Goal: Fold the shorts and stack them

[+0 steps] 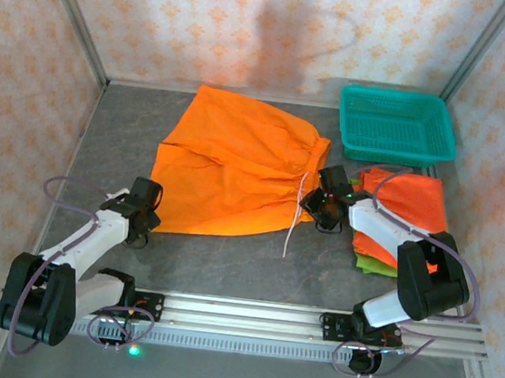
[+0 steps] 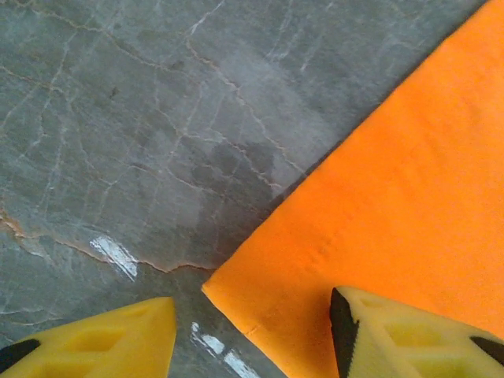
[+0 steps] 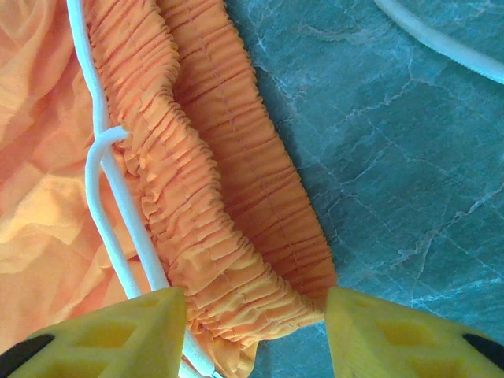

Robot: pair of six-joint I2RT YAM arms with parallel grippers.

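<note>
Judged soft, light and limp, the bright orange cloth shorts (image 1: 236, 173) are best pinched at hem corner (image 2: 236, 295) and gathered elastic waist (image 3: 228, 236), straddled respectively by the parted left hand (image 2: 252, 315) and parted right hand (image 3: 256, 307).

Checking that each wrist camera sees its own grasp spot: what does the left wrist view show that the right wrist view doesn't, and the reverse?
Left wrist: a flat, smooth hem corner of the orange shorts, with the left gripper open astride it, one finger over bare table and the other over cloth.
Right wrist: the gathered elastic waistband and white drawstring, with the right gripper open around the waistband's end.
Both: orange cloth on the grey veined table, and yellow fingers standing apart.
</note>
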